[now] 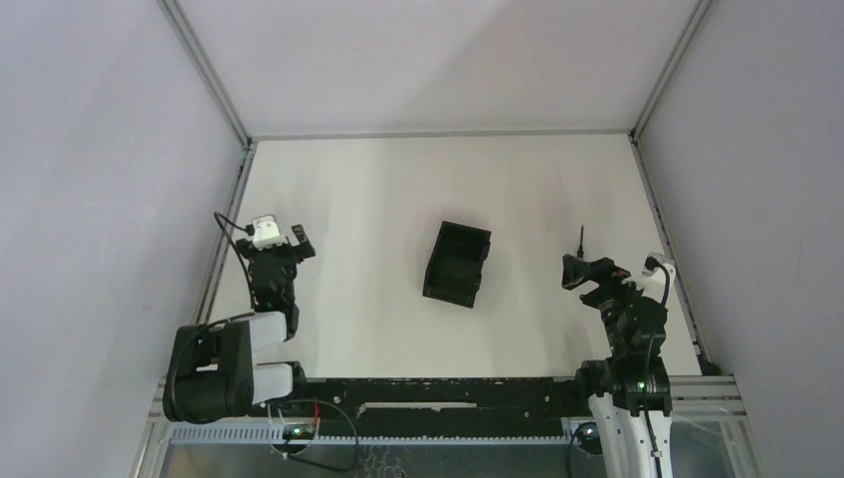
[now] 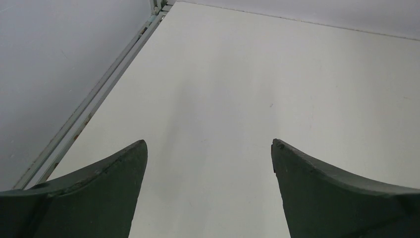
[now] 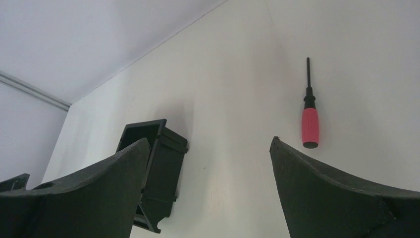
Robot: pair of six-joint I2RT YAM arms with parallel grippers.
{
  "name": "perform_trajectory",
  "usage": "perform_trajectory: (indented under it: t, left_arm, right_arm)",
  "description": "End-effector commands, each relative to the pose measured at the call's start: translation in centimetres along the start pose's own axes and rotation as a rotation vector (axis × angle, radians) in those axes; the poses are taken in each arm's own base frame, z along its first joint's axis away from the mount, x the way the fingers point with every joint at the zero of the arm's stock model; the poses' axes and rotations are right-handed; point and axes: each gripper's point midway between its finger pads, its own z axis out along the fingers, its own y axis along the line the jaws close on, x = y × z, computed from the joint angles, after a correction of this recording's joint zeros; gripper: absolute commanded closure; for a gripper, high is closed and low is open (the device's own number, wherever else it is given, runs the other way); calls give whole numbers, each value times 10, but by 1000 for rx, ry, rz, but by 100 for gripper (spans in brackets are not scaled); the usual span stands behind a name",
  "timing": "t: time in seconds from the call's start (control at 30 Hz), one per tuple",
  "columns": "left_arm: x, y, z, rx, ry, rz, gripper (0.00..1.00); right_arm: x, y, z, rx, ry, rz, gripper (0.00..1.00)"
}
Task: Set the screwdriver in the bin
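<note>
The screwdriver has a red handle and a thin dark shaft and lies flat on the white table, shaft pointing away. It is just beyond my right gripper's right fingertip, outside the jaws. In the top view only its shaft shows above the right gripper, which hides the handle. The black open-top bin stands mid-table; in the right wrist view the bin is ahead to the left, partly behind the left finger. My right gripper is open and empty. My left gripper is open and empty over bare table, far left of the bin.
Grey walls enclose the table, with metal rails along the left edge and the right edge. A black cable channel runs along the near edge between the arm bases.
</note>
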Motion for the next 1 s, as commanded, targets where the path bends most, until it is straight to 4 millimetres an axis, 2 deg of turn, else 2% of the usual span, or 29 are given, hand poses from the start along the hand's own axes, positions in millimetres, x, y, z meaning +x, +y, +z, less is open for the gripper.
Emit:
perform_trajectory:
  t: [0.0, 0.17, 0.23, 0.27, 0.37, 0.5, 0.63, 0.73, 0.8, 0.97]
  left_arm:
    - [-16, -2, 4, 4, -52, 7, 0]
    - [-16, -1, 4, 2, -52, 7, 0]
    - [-15, -2, 4, 4, -51, 7, 0]
    - [-15, -2, 4, 4, -51, 7, 0]
    - [-15, -2, 4, 5, -52, 7, 0]
    - [-15, -2, 4, 4, -50, 8, 0]
    - [-15, -2, 4, 3, -51, 7, 0]
    - [-15, -2, 4, 4, -51, 7, 0]
    - [-15, -2, 4, 4, -52, 7, 0]
    - [-15, -2, 4, 4, -52, 7, 0]
  right_arm:
    - [-17, 18, -1, -77, -51, -18, 1]
    - [-57, 47, -11, -161, -137, -118, 3]
    - [-76, 61, -11, -180, -151, -167, 4]
    - [-82, 63, -4, -163, -121, -200, 4]
    - [-104, 63, 17, -36, -5, -253, 4]
    - [-106, 35, 55, 234, 286, -315, 2]
    - [-81, -6, 92, 414, 559, -273, 0]
    - [-46, -43, 118, 467, 693, -211, 0]
    - [-14, -65, 134, 461, 783, -170, 1]
    - [47, -110, 147, 517, 943, -132, 12]
